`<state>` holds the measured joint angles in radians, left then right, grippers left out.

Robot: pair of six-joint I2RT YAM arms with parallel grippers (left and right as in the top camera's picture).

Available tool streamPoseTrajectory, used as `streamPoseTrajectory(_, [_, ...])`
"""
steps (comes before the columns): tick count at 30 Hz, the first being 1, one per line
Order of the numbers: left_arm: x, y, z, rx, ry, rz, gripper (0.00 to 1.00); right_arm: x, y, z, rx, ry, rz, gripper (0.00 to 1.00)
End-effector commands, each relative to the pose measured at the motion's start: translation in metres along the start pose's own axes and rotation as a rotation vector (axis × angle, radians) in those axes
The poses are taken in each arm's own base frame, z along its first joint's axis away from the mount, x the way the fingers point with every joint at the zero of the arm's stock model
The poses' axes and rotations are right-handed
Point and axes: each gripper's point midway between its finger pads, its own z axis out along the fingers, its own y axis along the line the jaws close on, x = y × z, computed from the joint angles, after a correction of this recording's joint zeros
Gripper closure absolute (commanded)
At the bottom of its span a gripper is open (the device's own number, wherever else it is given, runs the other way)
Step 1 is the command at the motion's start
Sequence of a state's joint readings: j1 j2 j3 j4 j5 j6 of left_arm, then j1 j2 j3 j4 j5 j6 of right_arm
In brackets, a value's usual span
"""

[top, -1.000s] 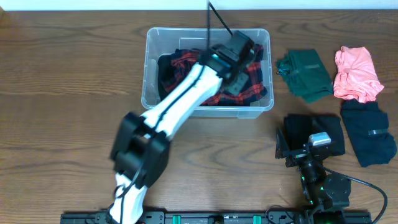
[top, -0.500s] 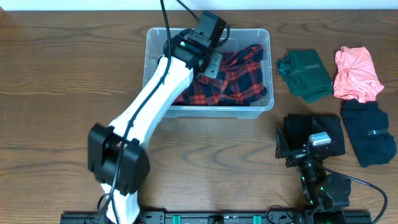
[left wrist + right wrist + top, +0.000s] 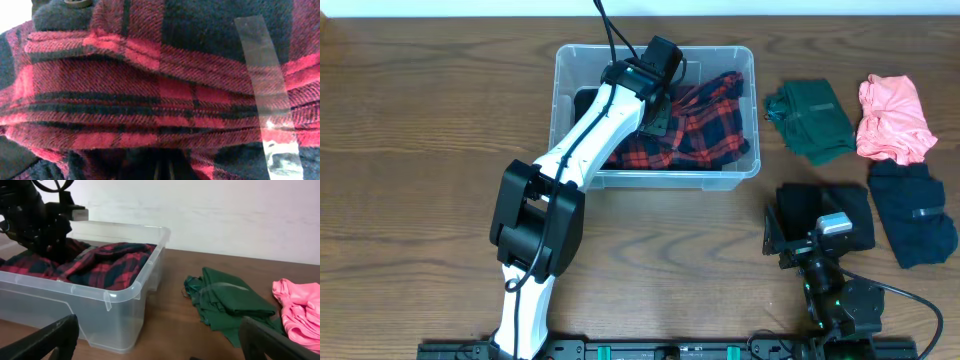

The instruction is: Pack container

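The container, a clear plastic tub, stands at the back middle of the table and shows at the left of the right wrist view. A red and black plaid shirt lies crumpled inside it. My left gripper reaches down into the tub and is shut, its tips pressed into the plaid cloth. In its wrist view the gripper is sunk in a dark fold, so pinched cloth cannot be made out. My right gripper stands open and empty low near the table's front right.
A green garment lies right of the tub, a pink one beyond it and a dark navy one in front of that. Black cloth lies under the right gripper. A dark piece sits in the tub's left end.
The left arm has swung from the tub's right half to its back middle and the gripper has pressed lower into the shirt. The right arm has stayed still.
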<state>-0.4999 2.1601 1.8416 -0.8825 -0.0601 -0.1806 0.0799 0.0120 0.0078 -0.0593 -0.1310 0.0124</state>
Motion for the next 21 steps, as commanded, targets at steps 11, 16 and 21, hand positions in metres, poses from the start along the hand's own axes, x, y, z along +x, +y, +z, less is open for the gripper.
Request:
streamPoseTrajectory(11, [-0.018,0.064,-0.155,-0.097,-0.275,-0.101,0.33,0.001,-0.002,0.0,0.01,0.001,-0.009,0.01])
streamPoseTrajectory(16, [0.01,0.12,-0.218,-0.204,-0.328,-0.187,0.02,0.001,-0.002,0.0,0.01,0.001,-0.009,0.01])
streamPoseTrajectory(21, [0.048,0.177,-0.256,-0.267,-0.318,-0.313,0.02,0.001,-0.002,0.0,0.01,0.001,-0.009,0.01])
